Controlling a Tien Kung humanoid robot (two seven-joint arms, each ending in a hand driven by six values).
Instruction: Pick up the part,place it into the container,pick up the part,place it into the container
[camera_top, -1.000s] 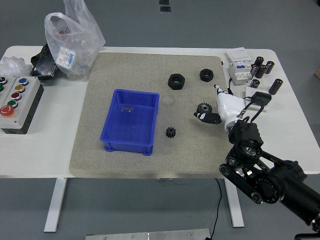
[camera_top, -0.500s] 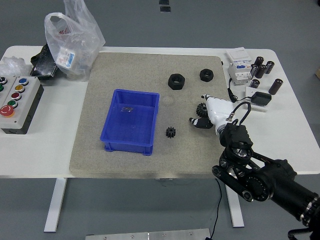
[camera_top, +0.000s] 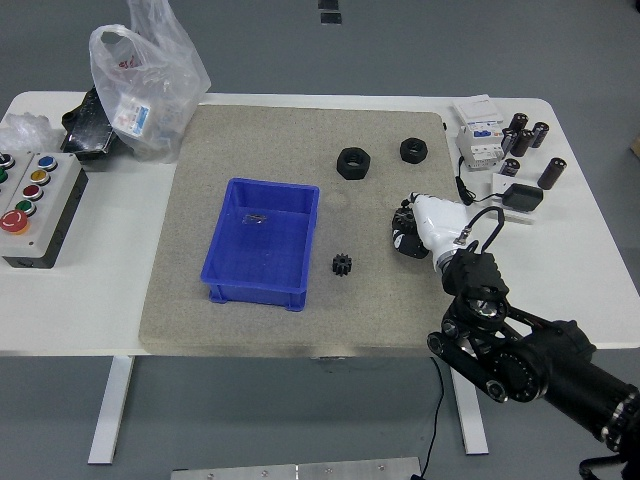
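Head view: right hand (camera_top: 408, 230) curled over gear (camera_top: 403, 216), apparently gripping it on mat — not lifted. Small gear (camera_top: 343, 265) lies free beside blue container (camera_top: 225, 268). Judgement: first pick underway, both placements outstanding.

Blue plastic rectangular bins (camera_top: 262, 243): one, on the grey mat.
Grey felt-like mats (camera_top: 200, 200): one, on the white table (camera_top: 590, 250).
Black hexagonal nuts: two, a larger one (camera_top: 353, 162) and a smaller one (camera_top: 413, 149), near each other at the mat's far right.
Small black toothed gears: two, one (camera_top: 343, 265) lying free just right of the bin, one (camera_top: 404, 216) mostly hidden under the robot's white right hand (camera_top: 425, 226).
Dark cylindrical capacitors (camera_top: 527, 135): about six, at the table's far right.
White electrical breaker blocks (camera_top: 478, 132): one cluster.
Grey button boxes with coloured buttons (camera_top: 35, 205): one.
Clear plastic bags (camera_top: 145, 75): one large.
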